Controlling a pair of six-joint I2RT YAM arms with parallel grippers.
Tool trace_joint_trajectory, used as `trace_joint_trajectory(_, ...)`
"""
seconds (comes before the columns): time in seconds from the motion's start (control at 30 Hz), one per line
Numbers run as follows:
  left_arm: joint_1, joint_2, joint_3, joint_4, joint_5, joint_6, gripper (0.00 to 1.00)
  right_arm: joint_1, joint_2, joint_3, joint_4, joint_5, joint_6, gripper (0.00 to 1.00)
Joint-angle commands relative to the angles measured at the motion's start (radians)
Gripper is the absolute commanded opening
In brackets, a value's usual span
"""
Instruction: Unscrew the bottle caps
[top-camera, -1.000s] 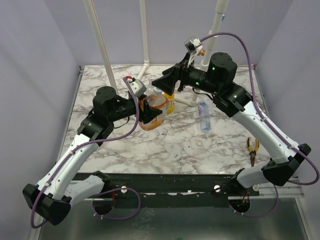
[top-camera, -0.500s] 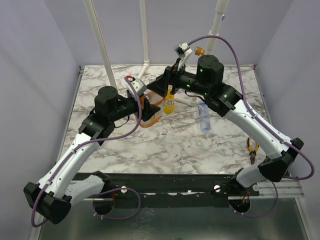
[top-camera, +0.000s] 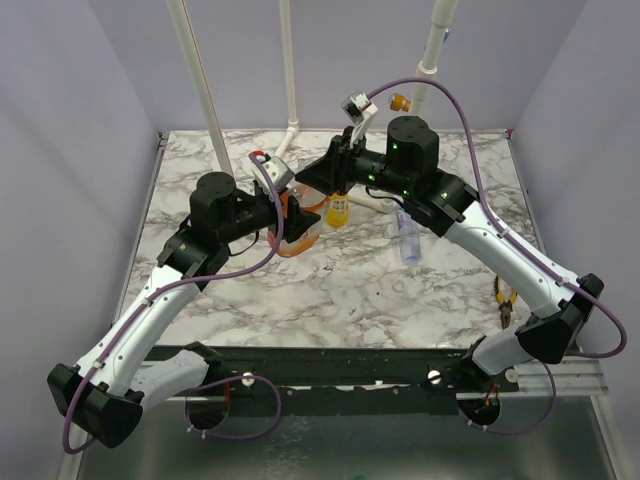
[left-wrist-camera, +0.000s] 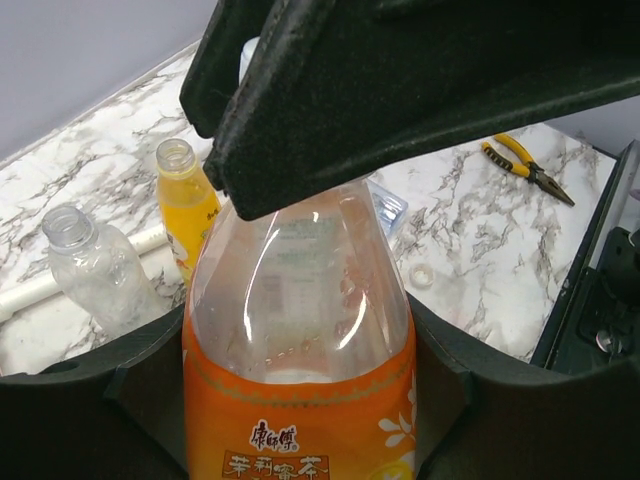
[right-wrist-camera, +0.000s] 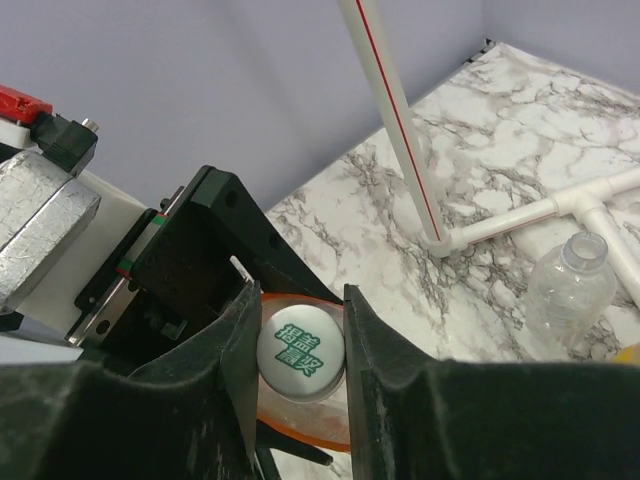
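Above surface (top-camera: 350, 290), white cap (right-wrist-camera: 300, 362) is pinched in right gripper (right-wrist-camera: 298, 345) jaws; orange bottle (left-wrist-camera: 300, 300) is held in left gripper (left-wrist-camera: 298, 400) jaws.

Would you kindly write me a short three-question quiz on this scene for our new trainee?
1. True or false: the right gripper is shut on the white cap of the orange bottle.
2. What holds the orange bottle's body? A. the left gripper B. the white pipe frame C. nothing, it stands free
3. Name the hand tool lying near the right edge of the table.

Key: 1 true; 2 A; 3 pliers
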Motion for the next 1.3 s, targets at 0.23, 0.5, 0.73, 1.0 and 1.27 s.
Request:
trace_joint_trajectory(0.23,-0.001,-0.015,0.012,0.012,0.149,-0.091,0.0,0.005,-0.059,-0.019,0.046,-0.063,-0.049,0.15)
trace_joint_trajectory(0.5,-0.001,-0.013,0.024,0.03,0.495,-0.202,0.0,0.004,-0.186,-0.114,0.208,-0.454,-0.104,0.16)
trace_joint_trajectory(0.73,-0.002,0.005,0.023,0.036,0.663,-0.253,0.0,0.004,-0.232,-0.14,0.262,-0.597,-0.102,0.18)
trace_joint_trajectory(1.0,-0.001,-0.005,0.002,0.037,0.659,-0.219,0.0,0.004,-0.236,-0.12,0.269,-0.634,-0.094,0.18)
trace_joint_trajectory(1.27,-0.001,-0.02,-0.01,0.012,0.606,-0.159,0.0,0.004,-0.231,-0.089,0.213,-0.617,-0.108,0.49)
